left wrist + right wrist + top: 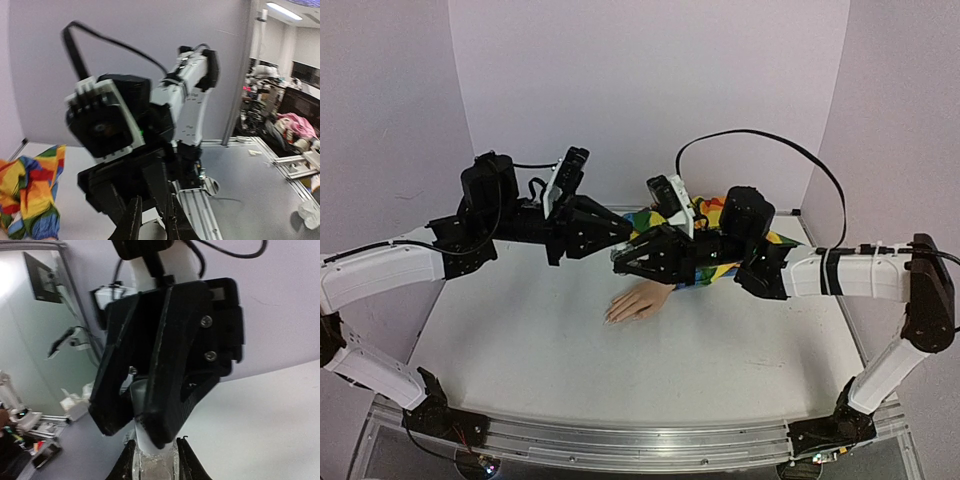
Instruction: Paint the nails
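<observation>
The peach mannequin hand [642, 302] lies palm down mid-table, and its rainbow sleeve [715, 215] runs back right. The sleeve also shows in the left wrist view [30, 200]. The nails [611, 316] are tiny at the fingertips pointing left. Both grippers meet in the air above the hand. My right gripper [156, 445] is shut on a small clear bottle [155, 467]. My left gripper [153, 202] is shut on the bottle's white cap [148, 440], opposite the right gripper [620, 262]. The bottle shows small in the top view.
Pale walls close the table at the back and both sides. An aluminium rail [620, 440] runs along the near edge. A black cable [760, 135] loops above the right arm. White tabletop [520, 340] lies in front of the hand.
</observation>
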You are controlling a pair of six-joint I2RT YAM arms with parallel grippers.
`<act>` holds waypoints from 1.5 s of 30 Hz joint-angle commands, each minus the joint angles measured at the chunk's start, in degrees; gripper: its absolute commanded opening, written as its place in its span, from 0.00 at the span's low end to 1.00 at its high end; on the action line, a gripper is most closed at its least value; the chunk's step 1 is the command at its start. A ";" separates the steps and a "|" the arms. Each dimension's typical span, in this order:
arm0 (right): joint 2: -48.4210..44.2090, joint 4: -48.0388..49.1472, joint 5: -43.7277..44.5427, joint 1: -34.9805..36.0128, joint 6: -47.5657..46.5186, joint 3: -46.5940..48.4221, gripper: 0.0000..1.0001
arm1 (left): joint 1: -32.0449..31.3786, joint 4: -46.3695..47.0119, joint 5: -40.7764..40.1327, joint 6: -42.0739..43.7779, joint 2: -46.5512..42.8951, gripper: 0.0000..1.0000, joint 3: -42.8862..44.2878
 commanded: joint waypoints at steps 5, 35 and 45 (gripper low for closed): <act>-3.57 33.87 -9.73 0.50 22.26 2.69 0.00 | -3.58 -8.20 24.82 2.85 4.60 0.00 2.06; -5.49 -1.05 76.96 8.58 -33.17 -0.91 0.00 | -2.26 -6.55 -36.54 -23.99 -2.06 0.82 3.42; -1.62 -0.93 78.05 11.64 -35.32 2.17 0.00 | -2.69 -4.52 -41.50 -24.41 1.82 0.65 5.20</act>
